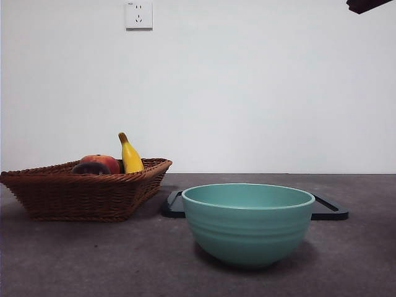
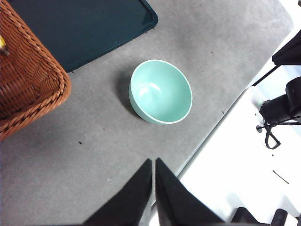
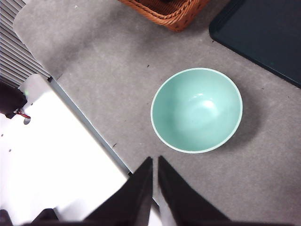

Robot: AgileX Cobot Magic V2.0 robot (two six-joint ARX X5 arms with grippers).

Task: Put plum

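Note:
The plum (image 1: 91,167) is a dark maroon fruit lying in the brown wicker basket (image 1: 74,192) at the left, only its top showing over the rim. A red-orange fruit (image 1: 105,161) and a yellow banana (image 1: 130,156) lie beside it. An empty teal bowl (image 1: 247,223) stands near the front; it also shows in the left wrist view (image 2: 161,92) and in the right wrist view (image 3: 196,109). My left gripper (image 2: 154,162) is shut and empty, high over the table's edge. My right gripper (image 3: 155,160) is shut and empty, also high over the edge.
A dark flat tray (image 1: 328,209) lies behind the bowl. The basket's corner shows in the left wrist view (image 2: 28,80) and in the right wrist view (image 3: 169,12). One arm shows as a black tip (image 1: 368,5) at the top right corner.

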